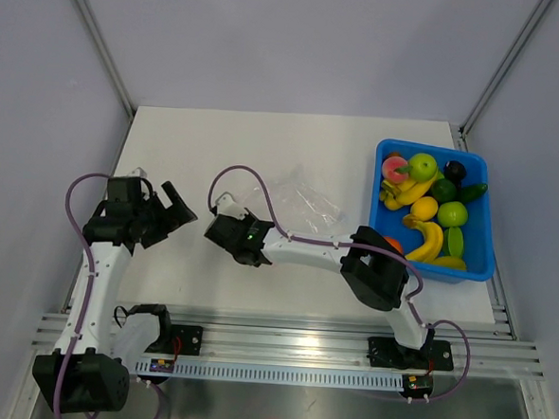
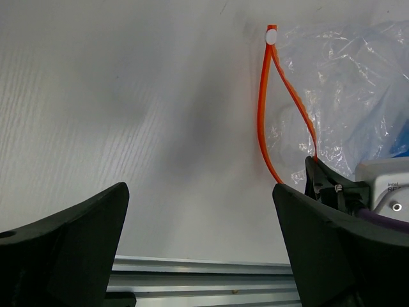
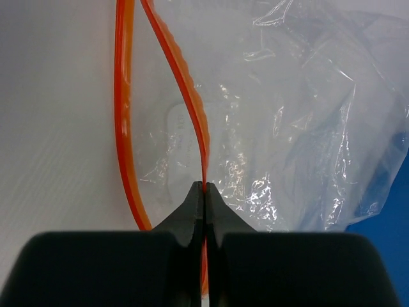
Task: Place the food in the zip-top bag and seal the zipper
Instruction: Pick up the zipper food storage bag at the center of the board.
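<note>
The clear, crinkly zip-top bag [image 1: 304, 200] lies in the middle of the table with its mouth gaping toward the left. Its orange zipper [image 3: 192, 109] splits into two strips. My right gripper [image 3: 204, 188] is shut on one strip, while the other strip [image 3: 123, 115] curves away on the table. The left wrist view shows the zipper [image 2: 262, 115] as a loop running into the right gripper [image 1: 230, 216]. My left gripper [image 1: 169, 203] hovers left of the bag, open, with nothing between its fingers [image 2: 77, 236]. The food sits in the blue bin: yellow bananas [image 1: 412, 191] and a pink peach [image 1: 393, 166].
The blue bin [image 1: 433, 149] stands at the right edge and also holds a green apple [image 1: 422, 165], a lemon and dark green pieces. An orange ball [image 1: 392, 243] peeks out behind my right arm. An aluminium rail [image 1: 291, 338] runs along the near edge.
</note>
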Available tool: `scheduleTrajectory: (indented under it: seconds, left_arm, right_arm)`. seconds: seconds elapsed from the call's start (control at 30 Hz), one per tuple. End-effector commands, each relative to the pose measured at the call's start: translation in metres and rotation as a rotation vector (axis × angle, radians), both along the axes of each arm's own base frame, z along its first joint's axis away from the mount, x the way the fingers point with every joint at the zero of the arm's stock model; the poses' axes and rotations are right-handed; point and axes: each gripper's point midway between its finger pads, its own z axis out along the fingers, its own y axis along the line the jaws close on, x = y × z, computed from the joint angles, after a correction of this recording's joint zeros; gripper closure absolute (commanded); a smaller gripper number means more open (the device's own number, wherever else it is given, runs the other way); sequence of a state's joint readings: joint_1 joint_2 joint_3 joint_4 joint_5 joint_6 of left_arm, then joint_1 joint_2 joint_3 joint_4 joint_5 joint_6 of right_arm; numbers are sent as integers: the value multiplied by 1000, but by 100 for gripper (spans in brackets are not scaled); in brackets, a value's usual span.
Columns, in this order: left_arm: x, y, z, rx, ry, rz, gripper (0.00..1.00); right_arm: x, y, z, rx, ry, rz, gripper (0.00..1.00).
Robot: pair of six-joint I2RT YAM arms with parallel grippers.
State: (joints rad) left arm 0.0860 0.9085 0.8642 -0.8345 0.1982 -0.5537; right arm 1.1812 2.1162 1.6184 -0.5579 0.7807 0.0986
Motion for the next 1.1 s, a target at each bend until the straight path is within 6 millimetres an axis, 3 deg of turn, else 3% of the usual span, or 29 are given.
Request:
scheduleTrajectory:
  seconds: [0.0, 0.17, 0.3, 0.47, 0.73, 0.87, 1.07]
  left_arm:
    - [7, -14, 15, -42, -94, -90, 1]
    - [9, -47, 33, -185, -176, -209, 1]
    - [12, -73, 42, -244, -220, -266, 3]
    - [14, -105, 36, -293, -218, -325, 9]
    - [26, -126, 31, -342, -207, -342, 17]
    - [30, -129, 23, -335, -191, -328, 30]
    - [29, -132, 12, -319, -150, -303, 39]
  right_arm:
    - [10, 10, 73, 187, -105, -51, 100]
    - [7, 11, 113, 435, 45, -37, 100]
    - [14, 2, 128, 590, 116, -102, 100]
    - [7, 2, 139, 711, 186, -122, 100]
    - [-3, 0, 136, 742, 234, -139, 100]
    - [-8, -1, 138, 776, 246, -144, 100]
    - [-12, -5, 145, 819, 258, -156, 100]
